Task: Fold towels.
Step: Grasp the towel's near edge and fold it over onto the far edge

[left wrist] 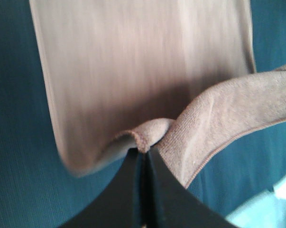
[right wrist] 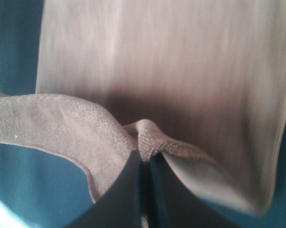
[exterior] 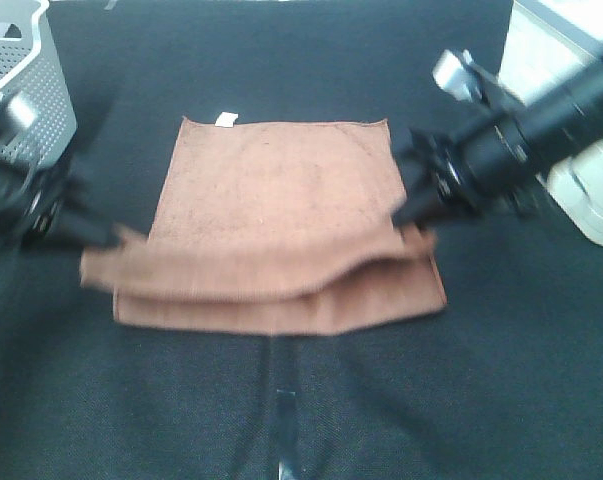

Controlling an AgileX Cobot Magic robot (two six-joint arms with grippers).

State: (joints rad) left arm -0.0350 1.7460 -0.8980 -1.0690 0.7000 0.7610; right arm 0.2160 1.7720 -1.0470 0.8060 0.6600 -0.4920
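Two claws clamp shut on the limp, likely light towel [exterior: 271, 185] at the table's [exterior: 501, 400] centre, left claw [exterior: 109, 238] at its 9 o'clock, right claw [exterior: 409, 214] at 3, pinching hem corners, probably the surest hold.

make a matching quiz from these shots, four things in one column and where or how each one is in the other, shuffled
Column A
1. left gripper
2. white tag
3. grey basket
4. right gripper

Column B
a. far left of the high view, off the towel
b. shut, pinching the towel's right side
c. on the towel's far edge
d. shut, pinching the towel's left side

Pairs: 1-d, 2-c, 3-a, 4-b
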